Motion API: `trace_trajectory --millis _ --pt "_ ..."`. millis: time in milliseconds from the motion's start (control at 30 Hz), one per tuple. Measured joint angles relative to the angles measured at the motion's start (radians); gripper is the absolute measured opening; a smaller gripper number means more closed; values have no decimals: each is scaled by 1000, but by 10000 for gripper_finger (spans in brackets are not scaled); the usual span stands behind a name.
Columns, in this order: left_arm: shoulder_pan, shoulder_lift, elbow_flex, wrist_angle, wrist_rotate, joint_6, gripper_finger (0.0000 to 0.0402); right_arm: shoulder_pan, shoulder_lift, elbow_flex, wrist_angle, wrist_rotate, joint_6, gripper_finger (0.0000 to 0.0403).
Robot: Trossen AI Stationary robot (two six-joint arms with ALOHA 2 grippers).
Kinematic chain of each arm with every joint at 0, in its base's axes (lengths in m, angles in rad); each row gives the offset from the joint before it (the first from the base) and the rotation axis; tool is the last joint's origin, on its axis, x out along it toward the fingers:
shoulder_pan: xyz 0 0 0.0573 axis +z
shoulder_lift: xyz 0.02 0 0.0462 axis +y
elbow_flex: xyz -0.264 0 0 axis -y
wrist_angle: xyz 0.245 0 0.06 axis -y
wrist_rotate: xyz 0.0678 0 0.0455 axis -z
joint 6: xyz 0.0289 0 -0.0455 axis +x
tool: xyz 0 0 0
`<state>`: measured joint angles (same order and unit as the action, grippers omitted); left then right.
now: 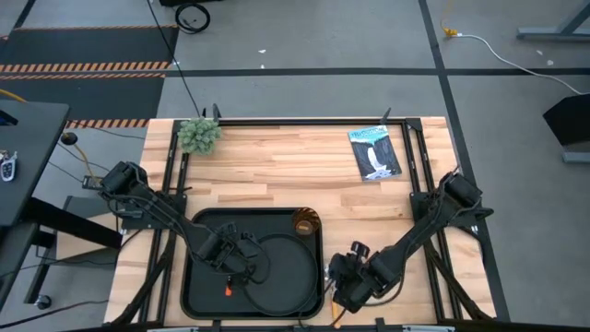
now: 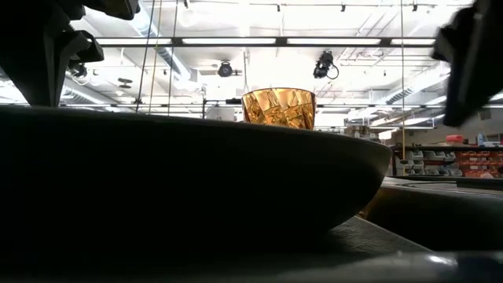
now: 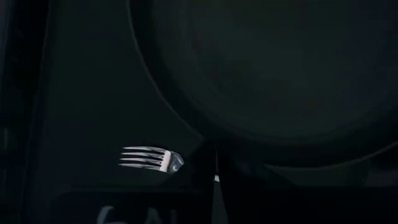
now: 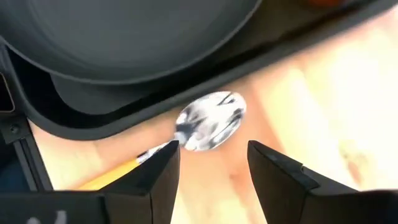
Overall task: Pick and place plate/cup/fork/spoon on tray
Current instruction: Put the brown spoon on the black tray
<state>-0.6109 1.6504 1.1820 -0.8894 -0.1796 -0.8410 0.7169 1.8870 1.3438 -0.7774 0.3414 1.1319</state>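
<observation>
The black tray (image 1: 198,277) lies at the table's near edge. The round plate (image 1: 286,272) sits in its right half, and the amber cup (image 1: 306,221) stands upright at its far right corner. My left gripper (image 1: 238,267) hangs over the tray left of the plate, shut on the fork (image 3: 149,158), whose orange handle (image 1: 228,289) shows below it. The spoon (image 4: 211,121) lies on the wood just outside the tray's near right corner. My right gripper (image 4: 214,165) is open and close above the spoon. One finger is by the spoon's neck, the other off to its side. My left gripper has the fork by the handle behind its silver head (image 3: 179,163), fingers pointing steeply down and lying across the fork. The dark fingers hide the contact itself. The tined head juts out level to one side, low over the tray floor.
A green plant (image 1: 198,136) stands at the far left and a blue booklet (image 1: 374,152) lies at the far right. Bare wood lies between them and the tray. Black frame rails (image 1: 419,161) run along both sides of the table.
</observation>
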Motion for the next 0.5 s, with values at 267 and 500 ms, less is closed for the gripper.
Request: trace_trajectory --millis 267,500 --pt "9 0 0 -9 -56 122 25 63 200 184 -59 -39 74 192" --pt "40 0 0 -39 -70 157 25 85 378 482 -372 -22 208 192"
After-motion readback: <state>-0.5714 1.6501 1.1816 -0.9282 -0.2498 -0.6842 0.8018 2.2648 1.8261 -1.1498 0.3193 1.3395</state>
